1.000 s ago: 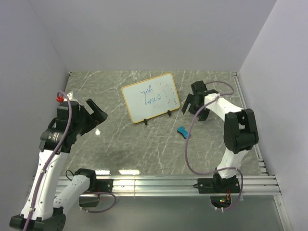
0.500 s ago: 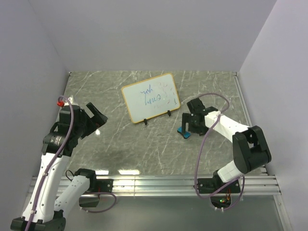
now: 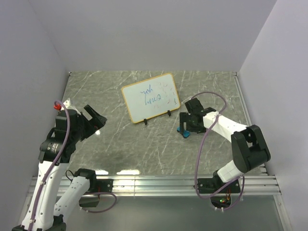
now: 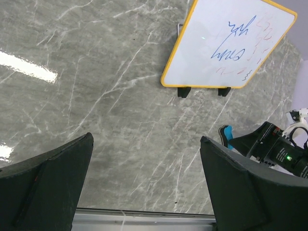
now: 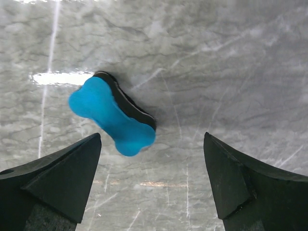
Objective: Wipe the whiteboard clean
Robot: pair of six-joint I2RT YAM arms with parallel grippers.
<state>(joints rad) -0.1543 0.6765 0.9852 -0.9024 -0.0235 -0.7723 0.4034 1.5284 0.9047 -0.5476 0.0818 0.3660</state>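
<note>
Surface (image 3: 120,144): grey marble pattern, white veins, glare patches; metal rail (image 3: 159,185) along its near edge; plain pale walls (image 3: 144,33) on three sides.
Whiteboard (image 3: 150,98): propped on two black feet, blue scribble on its face; well ahead of the left jaws, near the right jaws.
Left jaws: spread wide, holding nothing.
Right jaws: spread wide over the blue eraser (image 5: 113,115), which lies on the surface between them, untouched.
</note>
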